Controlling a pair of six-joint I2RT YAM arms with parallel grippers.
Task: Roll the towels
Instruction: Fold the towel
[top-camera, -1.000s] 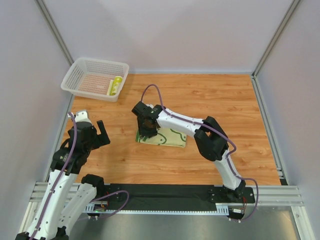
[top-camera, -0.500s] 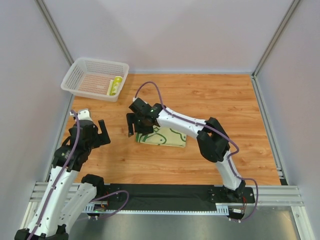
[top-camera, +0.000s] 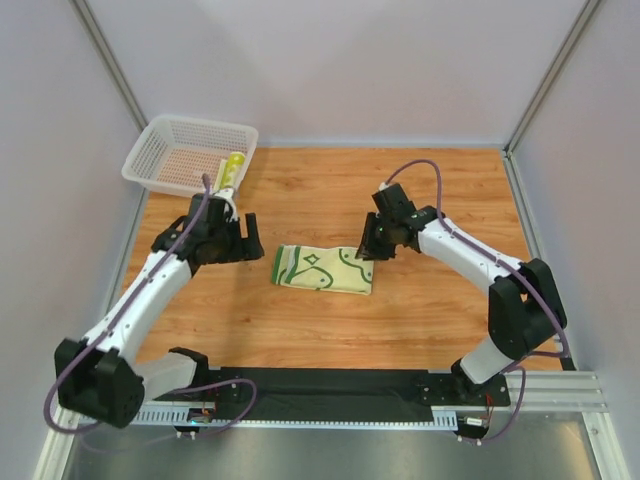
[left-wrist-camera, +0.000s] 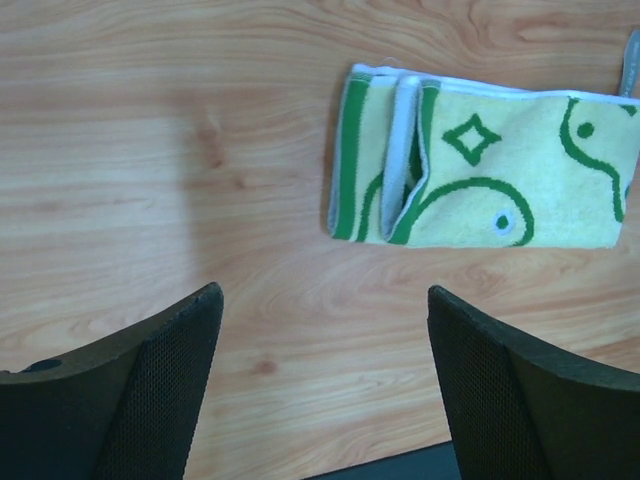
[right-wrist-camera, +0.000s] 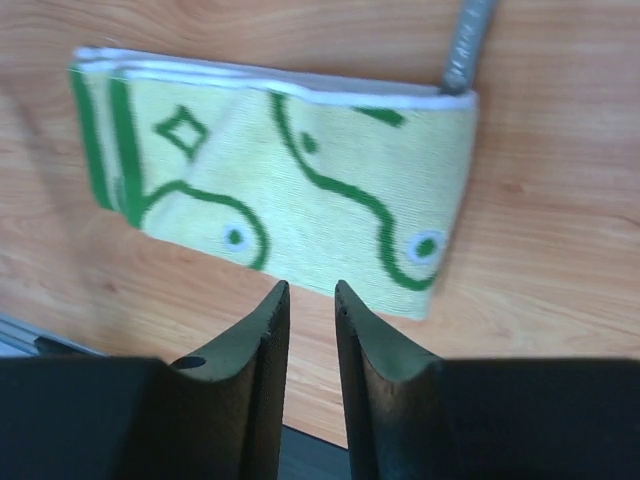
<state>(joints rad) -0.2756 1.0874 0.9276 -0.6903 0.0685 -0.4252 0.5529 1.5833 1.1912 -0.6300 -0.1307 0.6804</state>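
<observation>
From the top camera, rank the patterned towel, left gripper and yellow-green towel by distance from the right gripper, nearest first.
1. patterned towel, just left of the right gripper.
2. left gripper, beyond the towel's other end.
3. yellow-green towel, in the basket, far left.

Folded towel (left-wrist-camera: 485, 170) beyond wide-spread claw (left-wrist-camera: 325, 292)

A wood-grain tabletop (top-camera: 430, 190) is enclosed by a plain pale back wall (top-camera: 330, 70), left wall (top-camera: 50, 150) and right wall (top-camera: 600, 200), joined at the far corners by slanting aluminium posts (top-camera: 110, 62). The near edge is bounded by a slotted aluminium rail (top-camera: 560, 385) with a black strip (top-camera: 330, 385) laid along it. A white mesh basket (top-camera: 150, 150) is set at the far left corner, and the scene is lit evenly, with only soft shadows cast on the wood.
</observation>
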